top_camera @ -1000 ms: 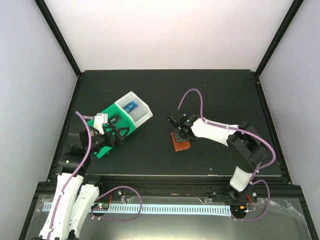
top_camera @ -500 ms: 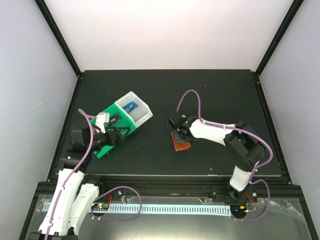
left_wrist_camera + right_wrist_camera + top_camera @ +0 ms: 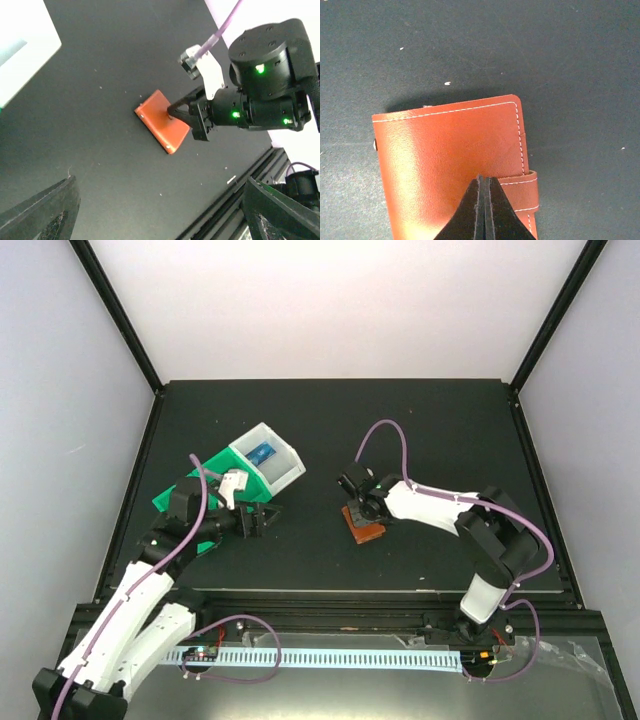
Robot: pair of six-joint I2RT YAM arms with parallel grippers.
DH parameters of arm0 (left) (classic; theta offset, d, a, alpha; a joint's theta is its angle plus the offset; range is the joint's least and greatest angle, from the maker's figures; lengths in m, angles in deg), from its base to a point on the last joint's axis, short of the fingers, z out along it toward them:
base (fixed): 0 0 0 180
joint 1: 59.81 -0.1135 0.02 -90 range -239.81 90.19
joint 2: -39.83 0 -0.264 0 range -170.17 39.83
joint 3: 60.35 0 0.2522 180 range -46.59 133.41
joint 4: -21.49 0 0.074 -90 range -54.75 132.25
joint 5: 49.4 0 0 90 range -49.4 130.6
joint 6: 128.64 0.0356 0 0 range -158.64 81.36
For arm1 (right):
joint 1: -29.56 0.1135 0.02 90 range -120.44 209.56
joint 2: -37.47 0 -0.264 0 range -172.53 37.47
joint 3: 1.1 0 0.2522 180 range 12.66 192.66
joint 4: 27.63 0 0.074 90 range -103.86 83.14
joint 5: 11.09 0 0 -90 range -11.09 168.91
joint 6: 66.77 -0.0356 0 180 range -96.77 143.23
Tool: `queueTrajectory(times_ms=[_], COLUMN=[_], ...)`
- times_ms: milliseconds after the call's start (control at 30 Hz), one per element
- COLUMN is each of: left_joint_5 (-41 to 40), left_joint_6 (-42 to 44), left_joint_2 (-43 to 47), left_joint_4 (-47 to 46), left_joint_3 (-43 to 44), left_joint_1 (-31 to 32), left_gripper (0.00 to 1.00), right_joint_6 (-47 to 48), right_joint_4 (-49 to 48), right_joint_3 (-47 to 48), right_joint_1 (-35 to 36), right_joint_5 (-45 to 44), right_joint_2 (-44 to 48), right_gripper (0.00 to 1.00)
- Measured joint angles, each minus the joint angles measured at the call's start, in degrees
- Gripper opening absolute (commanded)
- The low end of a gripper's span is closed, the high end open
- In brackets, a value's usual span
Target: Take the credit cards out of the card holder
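While the closed brown card holder (image 3: 450, 160) lies flat on the desk (image 3: 400, 430), your right pincer (image 3: 481, 181) is pinched fully together, its tips over the holder's cover by the strap. Well left of the holder, your left pincer (image 3: 262, 518) gapes wide, gripping nothing, beside the green bin (image 3: 245, 475).
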Motion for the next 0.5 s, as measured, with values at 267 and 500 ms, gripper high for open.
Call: queueTrajectory(times_ms=[267, 500], left_joint_5=[-0.7, -0.8], left_joint_6=[-4.8, -7.1], left_joint_2=[-3.4, -3.5], left_joint_4=[-5.2, -9.3], left_joint_3=[-3.1, -3.3], left_joint_1=[5.7, 8.3], left_gripper=[0.91, 0.91], right_joint_6=[0.5, 1.8], right_joint_4=[-1.8, -2.4], right_joint_3=[-2.4, -3.8], right_joint_1=[0.0, 0.0], right_joint_5=[4.4, 5.9], right_joint_2=[3.0, 4.0], right_gripper=[0.04, 0.26])
